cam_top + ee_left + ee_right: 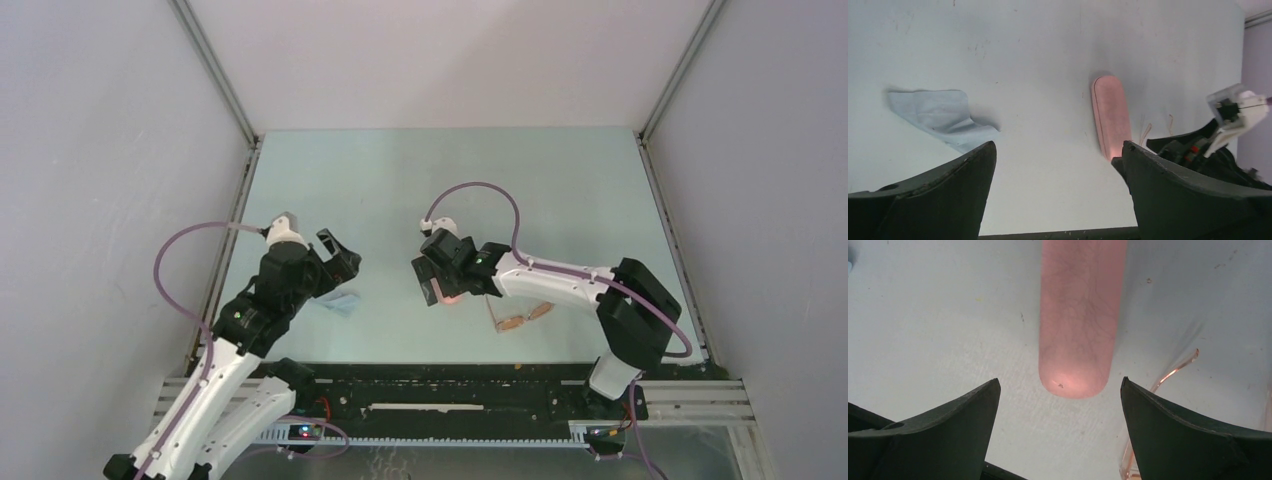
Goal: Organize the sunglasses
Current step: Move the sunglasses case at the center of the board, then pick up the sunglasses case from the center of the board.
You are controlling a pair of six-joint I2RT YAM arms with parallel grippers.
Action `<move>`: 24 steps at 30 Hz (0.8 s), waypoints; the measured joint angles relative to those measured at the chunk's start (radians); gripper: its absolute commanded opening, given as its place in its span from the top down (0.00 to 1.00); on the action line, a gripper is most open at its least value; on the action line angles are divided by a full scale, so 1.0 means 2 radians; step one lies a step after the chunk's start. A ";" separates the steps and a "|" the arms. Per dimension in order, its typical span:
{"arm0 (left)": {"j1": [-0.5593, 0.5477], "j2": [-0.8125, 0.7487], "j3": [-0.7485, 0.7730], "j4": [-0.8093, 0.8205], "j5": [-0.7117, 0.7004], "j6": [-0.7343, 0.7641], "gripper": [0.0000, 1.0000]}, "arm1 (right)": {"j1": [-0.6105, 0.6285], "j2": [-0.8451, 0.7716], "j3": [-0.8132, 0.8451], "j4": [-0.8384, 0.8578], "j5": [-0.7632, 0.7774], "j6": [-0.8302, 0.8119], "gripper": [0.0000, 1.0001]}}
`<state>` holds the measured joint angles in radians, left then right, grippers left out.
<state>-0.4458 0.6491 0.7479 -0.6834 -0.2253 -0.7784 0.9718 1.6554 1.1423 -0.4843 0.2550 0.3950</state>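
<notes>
- Right gripper [436, 284]: fingers wide, holding nothing, hovering over one end of the case [1080, 315].
- Left gripper [342, 257]: fingers wide, holding nothing, above the cloth [940, 117].
- Sunglasses [522, 318]: lying on the table [420, 180] just beside the case, below my right forearm.
- Step, as I judge it: approaching the case, which looks closed.
- Next move: I must steady and open it before loading the sunglasses.

There is one pair of thin orange-brown framed, amber-lensed sunglasses [520, 318]. There is also one pink oblong rounded case [1110, 117] and one light blue cloth [940, 117].
</notes>
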 measured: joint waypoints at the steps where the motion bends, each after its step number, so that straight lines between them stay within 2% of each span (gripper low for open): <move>1: 0.001 -0.006 0.000 0.000 0.001 0.000 0.00 | -0.003 0.005 0.000 0.003 -0.002 -0.003 0.00; 12: 0.004 -0.002 0.000 0.018 0.030 0.001 0.00 | -0.023 0.068 0.019 0.021 -0.021 -0.018 0.02; 20: 0.006 0.018 -0.008 0.035 0.049 0.002 0.00 | -0.038 0.082 0.019 0.029 -0.034 -0.015 0.18; 24: 0.009 0.022 -0.008 0.038 0.051 0.002 0.00 | -0.046 0.084 0.019 0.033 -0.039 -0.014 0.19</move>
<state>-0.4286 0.6922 0.7311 -0.6079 -0.1223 -0.7742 0.8795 1.8244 1.1812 -0.4187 0.1768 0.3668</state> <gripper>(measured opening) 0.996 0.813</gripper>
